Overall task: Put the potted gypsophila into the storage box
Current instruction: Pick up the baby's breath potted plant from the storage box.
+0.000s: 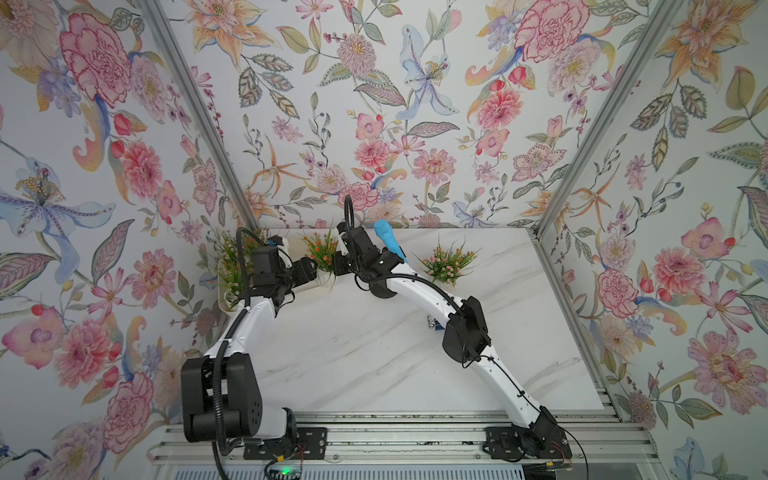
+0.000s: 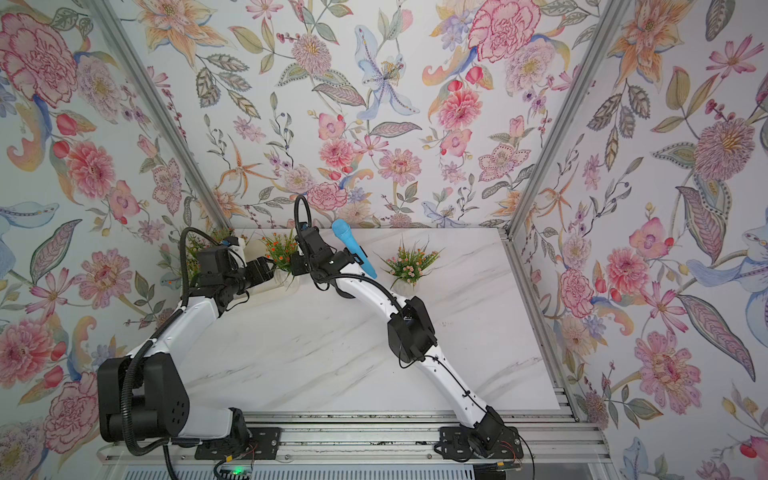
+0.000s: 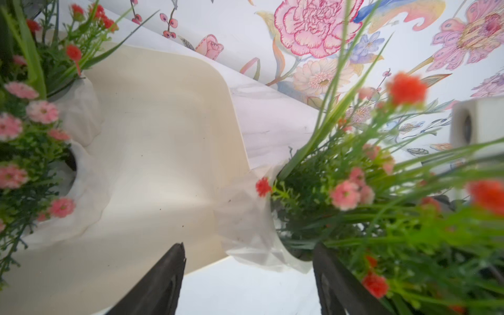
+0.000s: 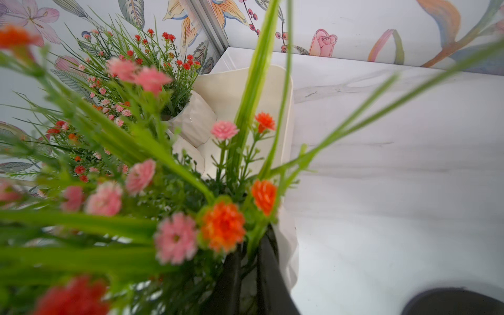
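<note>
The cream storage box [image 1: 227, 306] stands at the table's back left corner. Two white-potted gypsophila [image 3: 79, 109] show inside it, their leaves [image 1: 229, 266] rising behind my left arm. My right gripper [image 4: 249, 253] is shut on the rim of another potted gypsophila [image 1: 322, 251] with orange and pink flowers. It holds that plant at the box's right end; I cannot tell whether the pot rests on anything. My left gripper [image 3: 248, 246] is open, and the held pot [image 3: 251, 231] lies just beyond its fingertips, touching neither finger. One more potted gypsophila [image 1: 446, 262] stands on the table to the right.
A blue microphone-shaped object [image 1: 388, 241] lies behind my right wrist near the back wall. A small metallic object [image 1: 432, 322] sits on the marble table [image 1: 374, 357] under my right forearm. Flowered walls close in the back and both sides.
</note>
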`<state>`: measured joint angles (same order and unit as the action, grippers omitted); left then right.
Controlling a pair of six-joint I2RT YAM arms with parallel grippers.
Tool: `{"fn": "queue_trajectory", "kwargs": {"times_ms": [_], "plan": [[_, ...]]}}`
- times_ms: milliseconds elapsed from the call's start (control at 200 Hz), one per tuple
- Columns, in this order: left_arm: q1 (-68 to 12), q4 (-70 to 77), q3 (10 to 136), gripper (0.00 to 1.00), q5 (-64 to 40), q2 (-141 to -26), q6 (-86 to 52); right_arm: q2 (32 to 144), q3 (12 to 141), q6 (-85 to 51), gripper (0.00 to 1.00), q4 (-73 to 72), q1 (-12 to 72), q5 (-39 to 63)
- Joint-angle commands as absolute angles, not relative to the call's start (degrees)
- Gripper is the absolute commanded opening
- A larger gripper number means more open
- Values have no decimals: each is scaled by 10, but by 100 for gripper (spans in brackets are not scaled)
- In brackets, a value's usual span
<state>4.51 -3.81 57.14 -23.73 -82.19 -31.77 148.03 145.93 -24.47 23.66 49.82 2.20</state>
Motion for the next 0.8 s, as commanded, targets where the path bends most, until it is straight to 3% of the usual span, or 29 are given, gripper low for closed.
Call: {"fn": "queue_trajectory", "kwargs": {"times_ms": [0,515,796], "plan": [[49,-61,606,75,-248,-834,-328,1501,1470,-253,14,241,497,34],[48,-215,701,66,-200,-879,-277,1503,1470,-249,16,235,493,55],[69,-199,690,71,-196,-824,-300,1501,1470,-242,16,235,491,65]]}}
